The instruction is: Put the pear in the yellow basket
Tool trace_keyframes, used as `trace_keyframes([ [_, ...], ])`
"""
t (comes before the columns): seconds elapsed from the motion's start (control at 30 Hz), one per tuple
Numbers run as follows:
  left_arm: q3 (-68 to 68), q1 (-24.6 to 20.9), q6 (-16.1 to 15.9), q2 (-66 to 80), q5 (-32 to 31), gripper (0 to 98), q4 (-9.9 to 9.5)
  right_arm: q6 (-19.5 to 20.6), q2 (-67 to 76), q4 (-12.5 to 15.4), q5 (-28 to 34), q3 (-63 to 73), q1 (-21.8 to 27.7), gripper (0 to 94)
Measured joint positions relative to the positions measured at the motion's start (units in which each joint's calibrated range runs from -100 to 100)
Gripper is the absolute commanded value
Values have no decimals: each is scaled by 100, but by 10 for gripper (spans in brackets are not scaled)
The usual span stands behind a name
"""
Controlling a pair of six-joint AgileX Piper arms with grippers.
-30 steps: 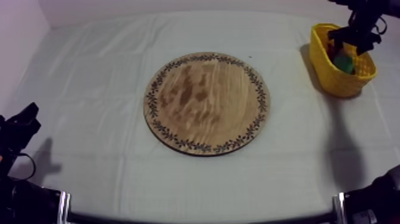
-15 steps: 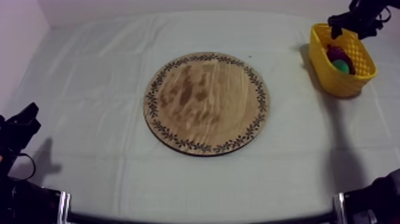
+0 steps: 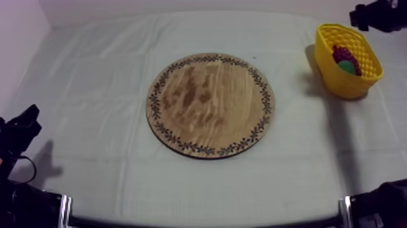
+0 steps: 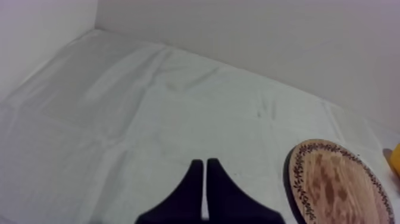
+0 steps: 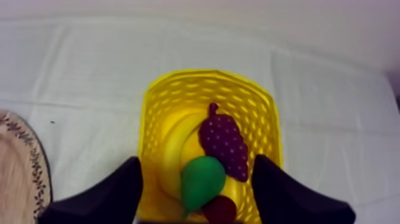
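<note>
The green pear (image 5: 202,179) lies in the yellow basket (image 5: 178,80), against a bunch of grapes (image 5: 225,143), a banana (image 5: 172,149) and a small red fruit (image 5: 219,208). My right gripper (image 5: 196,159) hangs above the basket, open, with nothing between its fingers. From above, the basket (image 3: 330,60) stands at the far right with the pear (image 3: 349,67) inside, and the right gripper (image 3: 362,16) is just behind it. The round wooden board (image 3: 210,104) is bare. My left gripper (image 3: 27,118) rests low at the left, its fingers (image 4: 194,179) shut together as a wedge.
The board (image 4: 339,184) lies to the right of my left gripper, with creased cloth between them. The board's rim (image 5: 24,161) sits well left of the basket. Walls close the table at the back and left.
My right gripper has lifted out of the basket and drawn back toward the far right corner, leaving the pear inside. The left arm has not moved.
</note>
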State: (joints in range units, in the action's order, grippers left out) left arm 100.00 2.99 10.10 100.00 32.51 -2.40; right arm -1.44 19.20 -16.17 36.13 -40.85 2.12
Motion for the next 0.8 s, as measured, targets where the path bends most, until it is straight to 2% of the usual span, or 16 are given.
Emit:
trace_keyframes([
  [0.17,0,0,0,0,0,1,0,-270,1412,309,-591,-1276,-64,478],
  [0.4,0,0,0,0,0,1,0,-971,3506,1024,-776,-3055,-28,427],
  [0.6,0,0,0,0,0,1,0,-1406,5119,1477,-493,-4421,-16,258],
  [0.8,0,0,0,0,0,1,0,-1338,6571,1695,145,-5376,-88,62],
])
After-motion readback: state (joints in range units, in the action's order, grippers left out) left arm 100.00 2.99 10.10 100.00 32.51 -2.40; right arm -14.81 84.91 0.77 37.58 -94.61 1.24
